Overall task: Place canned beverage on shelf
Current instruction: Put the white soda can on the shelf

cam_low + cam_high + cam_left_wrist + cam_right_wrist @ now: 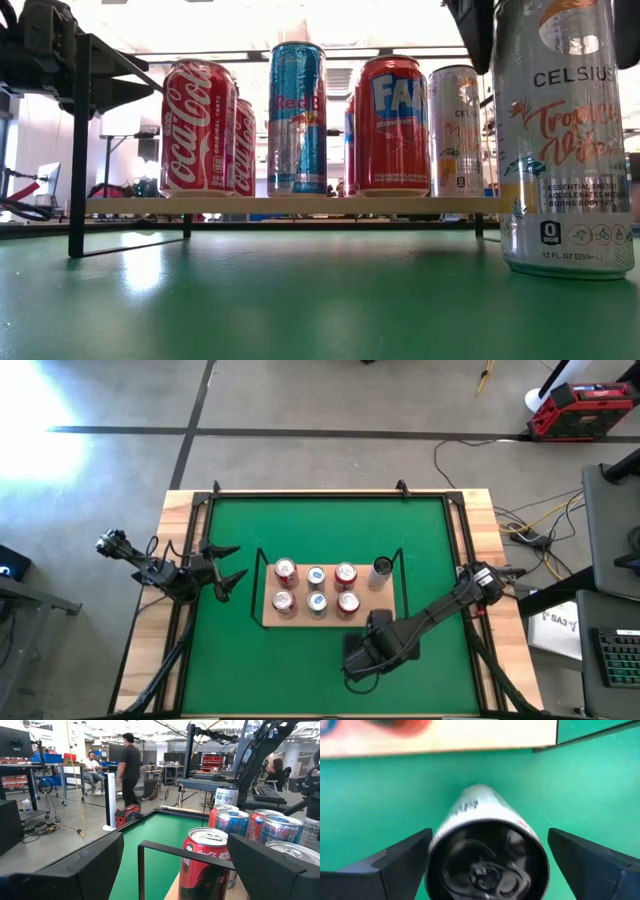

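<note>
We see our right gripper [487,865] over the tall silver Celsius drink can [563,140], fingers spread wide on either side of its black top, not clamping it. That can stands upright on the green mat [330,530], just in front of the light-wood shelf with the thin black wire frame [372,612]. Seven cans stand on the shelf. Our left gripper [228,565] waits beside the shelf's left end, fingers apart.

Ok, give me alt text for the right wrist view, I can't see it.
A silver can stands upright on the green mat, seen from above between the right gripper's open fingers. The light-wood shelf's edge lies beyond it.
</note>
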